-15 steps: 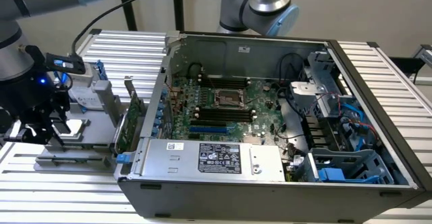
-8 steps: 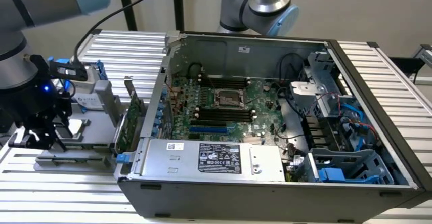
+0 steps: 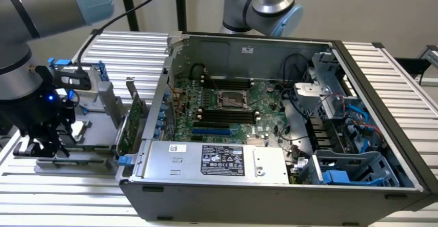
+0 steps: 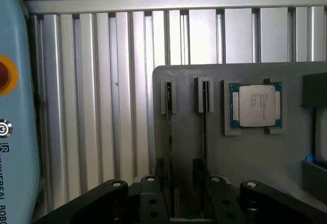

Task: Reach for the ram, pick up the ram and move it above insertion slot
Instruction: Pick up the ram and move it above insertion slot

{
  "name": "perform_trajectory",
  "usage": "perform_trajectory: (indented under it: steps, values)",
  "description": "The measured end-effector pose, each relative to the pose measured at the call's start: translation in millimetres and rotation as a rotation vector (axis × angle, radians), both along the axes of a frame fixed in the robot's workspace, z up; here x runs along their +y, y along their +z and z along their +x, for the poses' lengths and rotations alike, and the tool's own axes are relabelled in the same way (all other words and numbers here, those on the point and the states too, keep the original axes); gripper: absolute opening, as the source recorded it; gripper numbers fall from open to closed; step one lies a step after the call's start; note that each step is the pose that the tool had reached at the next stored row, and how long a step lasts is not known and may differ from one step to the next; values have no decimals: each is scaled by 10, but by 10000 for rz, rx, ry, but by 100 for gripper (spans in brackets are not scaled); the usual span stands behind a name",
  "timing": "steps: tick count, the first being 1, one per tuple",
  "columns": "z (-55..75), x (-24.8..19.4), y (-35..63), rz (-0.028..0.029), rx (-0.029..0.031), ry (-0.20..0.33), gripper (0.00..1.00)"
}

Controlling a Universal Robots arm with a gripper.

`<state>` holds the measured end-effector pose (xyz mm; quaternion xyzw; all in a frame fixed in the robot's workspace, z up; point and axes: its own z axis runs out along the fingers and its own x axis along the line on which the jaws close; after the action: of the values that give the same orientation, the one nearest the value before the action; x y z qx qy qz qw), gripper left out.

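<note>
While hovering over one grey tray (image 4: 255,157), the tool (image 4: 181,172) is gaping slightly, gripping nothing. Two narrow slots (image 4: 167,98) and one processor chip (image 4: 254,105) are showing there.

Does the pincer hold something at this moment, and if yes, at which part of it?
No, it holds nothing. The pincer is low over the gray tray, at its two narrow slots, but has no grip on anything.

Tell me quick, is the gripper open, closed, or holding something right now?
Gripper: part open, holding nothing. It sits low over the grey tray on the exterior view's left.
</note>
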<state>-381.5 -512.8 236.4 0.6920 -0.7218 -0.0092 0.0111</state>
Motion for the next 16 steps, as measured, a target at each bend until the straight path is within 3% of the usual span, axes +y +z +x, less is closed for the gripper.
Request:
perform_trajectory:
  steps: [16]
  values:
    - [0, -76, -293, 2, -3, -1, 36]
